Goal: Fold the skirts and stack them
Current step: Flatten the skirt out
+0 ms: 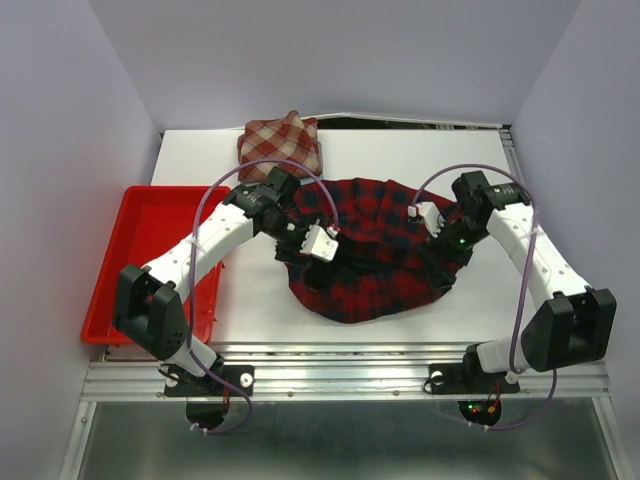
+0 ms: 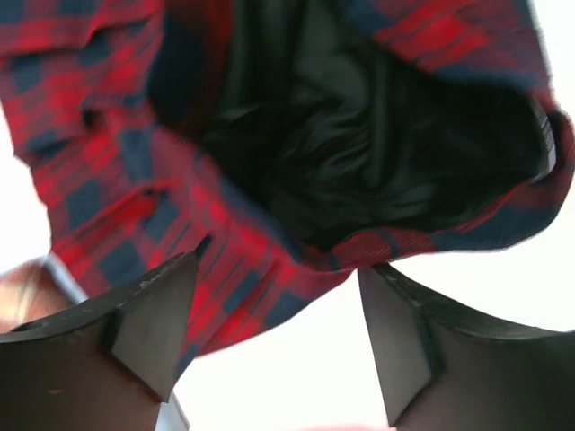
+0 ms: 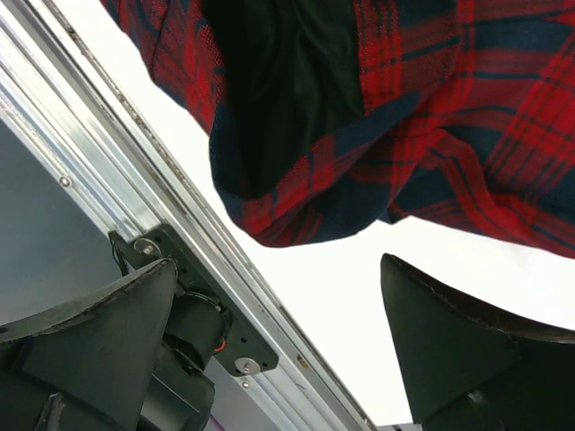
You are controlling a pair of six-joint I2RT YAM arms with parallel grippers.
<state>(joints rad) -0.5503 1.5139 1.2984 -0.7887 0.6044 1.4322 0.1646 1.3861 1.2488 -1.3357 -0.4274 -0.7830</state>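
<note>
An aluminium rail (image 1: 340, 365) runs along the near edge of a white table (image 1: 260, 310), with the two arm bases bolted to it. At the table's left side sits a shallow red plastic tray (image 1: 150, 240).

In the middle of the table lies a large red and navy plaid cloth skirt (image 1: 385, 275). It is rumpled into a rough mound, and its black lining shows at the opening.

Both arms reach in over it. The left gripper (image 2: 278, 269) is at the skirt's left side, jaws spread wide, with the plaid edge lying just ahead of and between its fingers (image 2: 153, 323), not pinched. The right gripper (image 3: 278, 265) is at the skirt's right side, jaws fully apart over bare table. It holds nothing, and the skirt's hem is just beyond it.

Farther back, at the table's far edge, a smaller brick-red and cream check skirt (image 1: 280, 145) rests folded, just beside the plaid one.
</note>
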